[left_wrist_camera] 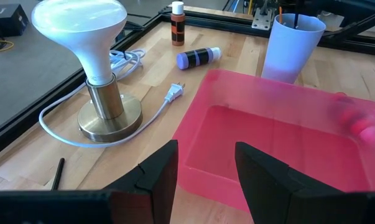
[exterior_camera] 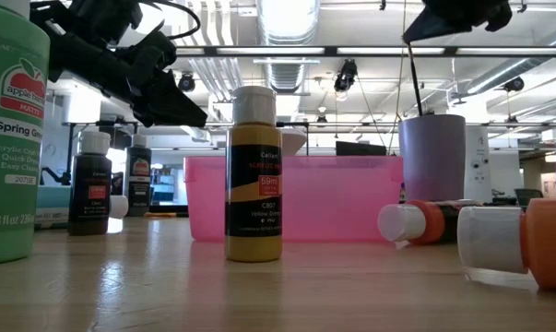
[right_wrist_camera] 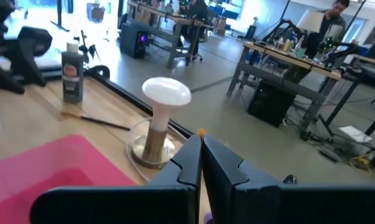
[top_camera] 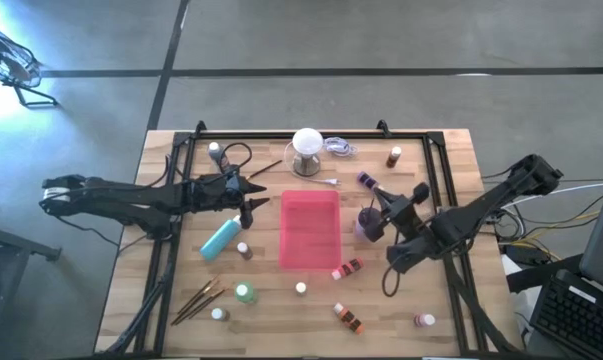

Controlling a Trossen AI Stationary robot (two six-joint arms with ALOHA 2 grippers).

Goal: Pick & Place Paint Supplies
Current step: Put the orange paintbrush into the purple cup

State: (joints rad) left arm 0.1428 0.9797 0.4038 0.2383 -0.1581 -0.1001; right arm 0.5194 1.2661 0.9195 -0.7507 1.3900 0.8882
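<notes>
My right gripper (top_camera: 378,205) hovers over a lavender cup (top_camera: 366,224) just right of the pink tray (top_camera: 309,228). It is shut on a thin dark brush (exterior_camera: 414,78) that reaches down into the cup (exterior_camera: 431,148). My left gripper (top_camera: 256,195) stands open above the table at the tray's far left corner, nothing between its fingers (left_wrist_camera: 206,152). A teal bottle (top_camera: 219,238) lies on its side near it. Small white-capped paint bottles stand or lie around the tray, among them a yellow one (exterior_camera: 254,175) standing upright. My right gripper pinches the brush near its upper end between its two shut fingers; an orange tip (right_wrist_camera: 201,132) pokes out past them. The fingers come in roughly level, across the brush. The brush hangs nearly upright below them, its lower end inside the cup, hidden by the cup's wall.
A lamp with a white bulb on a brass base (top_camera: 306,150) and its white cord stand behind the tray. More brushes (top_camera: 196,300) and a green bottle (top_camera: 244,293) sit at the near left. Orange bottles (top_camera: 348,318) lie near right. A black frame (top_camera: 281,137) rims the table.
</notes>
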